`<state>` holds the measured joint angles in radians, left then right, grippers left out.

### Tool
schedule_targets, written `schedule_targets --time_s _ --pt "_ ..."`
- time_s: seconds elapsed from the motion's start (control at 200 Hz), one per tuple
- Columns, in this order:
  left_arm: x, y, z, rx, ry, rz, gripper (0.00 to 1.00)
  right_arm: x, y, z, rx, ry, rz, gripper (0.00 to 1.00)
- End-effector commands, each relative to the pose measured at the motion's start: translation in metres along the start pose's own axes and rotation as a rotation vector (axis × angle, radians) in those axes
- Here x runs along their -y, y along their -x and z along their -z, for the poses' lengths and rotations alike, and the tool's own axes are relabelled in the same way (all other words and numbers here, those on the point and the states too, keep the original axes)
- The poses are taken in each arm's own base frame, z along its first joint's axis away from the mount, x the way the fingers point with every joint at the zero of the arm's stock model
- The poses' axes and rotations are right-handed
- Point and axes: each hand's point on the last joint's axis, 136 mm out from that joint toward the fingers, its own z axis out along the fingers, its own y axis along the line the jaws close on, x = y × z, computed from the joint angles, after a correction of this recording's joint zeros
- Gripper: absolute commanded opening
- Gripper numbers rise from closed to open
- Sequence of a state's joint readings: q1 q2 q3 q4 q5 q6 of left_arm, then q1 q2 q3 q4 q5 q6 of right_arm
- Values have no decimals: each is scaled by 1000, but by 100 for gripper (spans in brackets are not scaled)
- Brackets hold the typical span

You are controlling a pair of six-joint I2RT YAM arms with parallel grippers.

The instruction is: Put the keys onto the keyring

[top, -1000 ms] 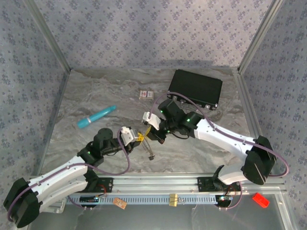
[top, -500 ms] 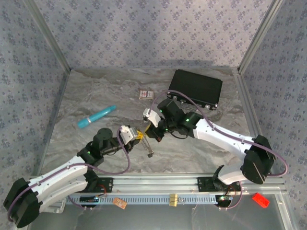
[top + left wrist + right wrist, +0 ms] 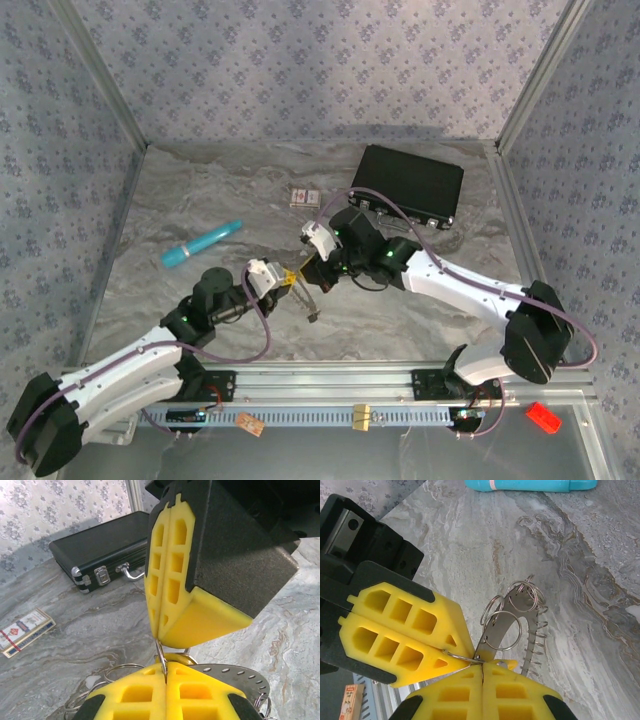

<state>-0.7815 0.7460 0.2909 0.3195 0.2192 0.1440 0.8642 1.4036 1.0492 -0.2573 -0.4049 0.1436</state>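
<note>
Yellow honeycombed pads of the left gripper (image 3: 166, 669) are pressing together at lower centre, pinching a thin wire loop of the silvery keyring (image 3: 496, 630). The right gripper (image 3: 482, 666), likewise clamped tight, is nipping the same loop. Beyond, a flat red-and-white box (image 3: 25, 630) is lying on the veined marble table (image 3: 100, 625). Farthest, a latched black case (image 3: 107, 542) is hiding its contents.

On the grey marbled table (image 3: 200, 190), a closed black rectangular case (image 3: 412, 184) with metal latches lies near the far right corner, a small red-and-white box (image 3: 305, 197) just left of it, a teal pen-like stick (image 3: 201, 244) slanted well to the left, and flower-patterned walls (image 3: 300, 60) around.
</note>
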Motion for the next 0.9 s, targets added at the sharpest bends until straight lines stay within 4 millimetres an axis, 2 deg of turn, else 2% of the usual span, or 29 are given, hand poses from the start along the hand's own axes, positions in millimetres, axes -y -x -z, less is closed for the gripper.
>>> schedule_targets --time_s 0.0,0.07,0.13,0.26,0.31,0.41,0.505,0.66,0.895 --pt "12 37 5 148 -55 -29 0 10 1 -1 11 -21 -7 22" --pt "13 36 5 147 -59 -35 0 9 1 6 10 -14 24 33" --pt "14 35 5 148 -67 -45 0 8 2 16 16 -6 71 37" --pt "19 36 5 178 -89 -86 0 17 5 39 47 -8 231 39" --pt "22 39 6 201 -103 -101 0 12 2 41 63 39 327 39" --pt "29 40 5 211 -144 -130 0 -7 -6 41 111 133 537 39" --pt "33 43 5 226 -168 -150 0 -19 -12 38 134 189 637 38" --pt "38 44 5 230 -197 -166 0 -23 -18 29 119 226 641 34" --pt "42 45 4 230 -221 -166 0 -28 -19 27 132 253 645 26"
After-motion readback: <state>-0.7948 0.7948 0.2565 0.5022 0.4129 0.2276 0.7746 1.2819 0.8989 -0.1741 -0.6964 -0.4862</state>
